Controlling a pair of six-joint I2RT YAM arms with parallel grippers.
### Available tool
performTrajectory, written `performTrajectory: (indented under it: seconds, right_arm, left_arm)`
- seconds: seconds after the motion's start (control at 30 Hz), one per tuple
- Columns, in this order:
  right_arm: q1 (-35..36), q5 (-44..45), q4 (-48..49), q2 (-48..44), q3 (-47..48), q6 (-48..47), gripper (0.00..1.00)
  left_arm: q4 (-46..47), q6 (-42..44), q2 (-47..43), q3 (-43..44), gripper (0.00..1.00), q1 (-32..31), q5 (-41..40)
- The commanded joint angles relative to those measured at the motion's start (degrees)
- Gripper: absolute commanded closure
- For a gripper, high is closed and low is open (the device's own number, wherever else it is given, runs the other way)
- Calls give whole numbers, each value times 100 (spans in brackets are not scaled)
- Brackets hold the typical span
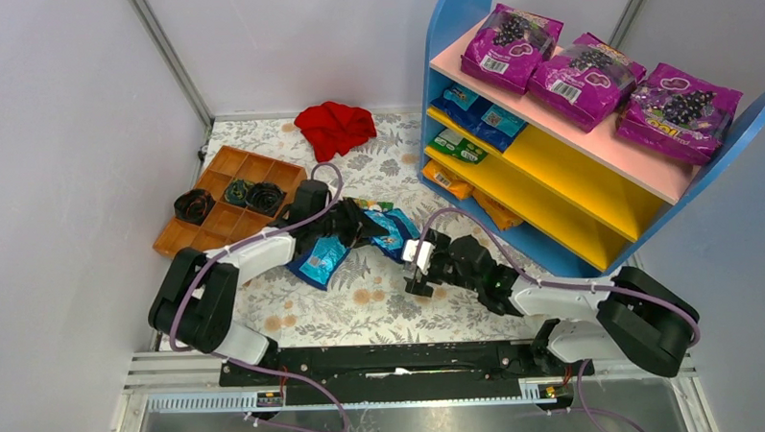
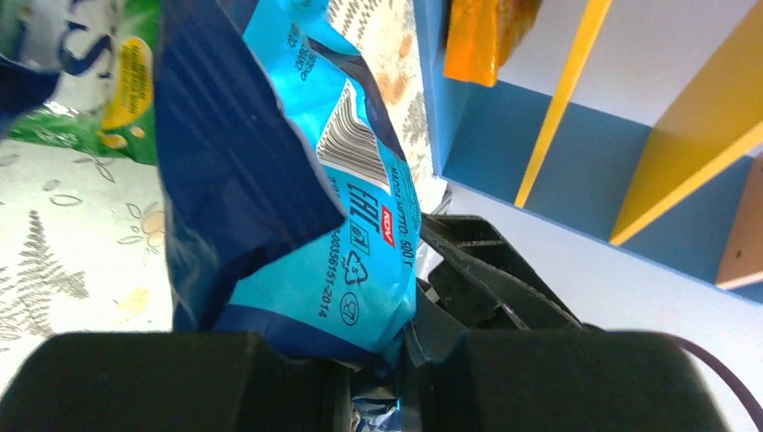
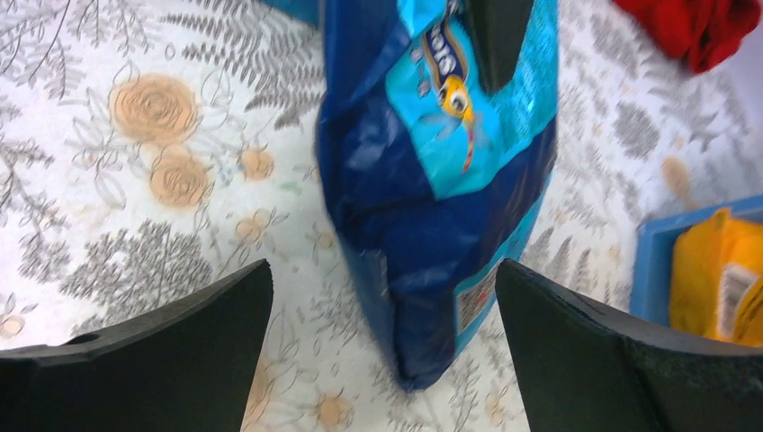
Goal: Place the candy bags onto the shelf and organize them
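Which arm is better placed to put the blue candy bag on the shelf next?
Right, probably. The left end effector is shut on the blue candy bag, but the right one is at the bag's free end, nearer the shelf. The right end effector is open, holding nothing.

One bright blue candy bag, glossy with a darker blue end and a barcode on its back, is pinched at one end by the left gripper just in front of the shelf. A second blue bag lies flat on the flowered table to its left, and a green bag lies just behind. The shelf stands at the right with blue sides, a pink top board and yellow lower boards; at its left end it holds blue bags on the upper yellow board, a green pack one level down and orange bags at the bottom.
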Motion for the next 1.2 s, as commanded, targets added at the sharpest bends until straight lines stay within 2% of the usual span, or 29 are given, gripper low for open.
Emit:
performTrajectory:
  seconds: [0.0, 0.1, 0.2, 0.47, 0.67, 0.97, 1.07, 1.1, 1.13, 1.17]
  right_arm:
    - [11, -63, 1734, 400, -7, -433, 0]
    - [10, 370, 2392, 785, -17, -475, 0]
    - [11, 379, 2695, 1190, 107, -480, 0]
    - [37, 1005, 5231, 2506, -247, -196, 0]
    - [131, 1409, 6233, 2931, -312, -196, 21]
    - [150, 1101, 5189, 2420, -59, -49, 50]
    - [147, 919, 4454, 1934, -24, 141, 62]
    - [151, 878, 4024, 1758, 24, 217, 72]
    - [151, 887, 3545, 1496, 123, 344, 78]
    - [151, 938, 3038, 1285, 244, 472, 79]
  left_arm:
    - [669, -285, -495, -38, 88, 53, 810]
    - [844, -470, -599, -165, 88, 77, 919]
    - [893, -557, -682, -243, 88, 95, 930]
    - [1033, -681, -727, -312, 88, 139, 1025]
    - [1148, -742, -667, -324, 87, 177, 1074]
    - [1078, -584, -652, -278, 79, 185, 1041]
    - [750, -265, -712, -148, 67, 215, 943]
    - [621, -129, -749, -79, 61, 232, 896]
    - [487, 10, -798, -6, 52, 253, 854]
    - [318, 186, -849, 96, 45, 288, 813]
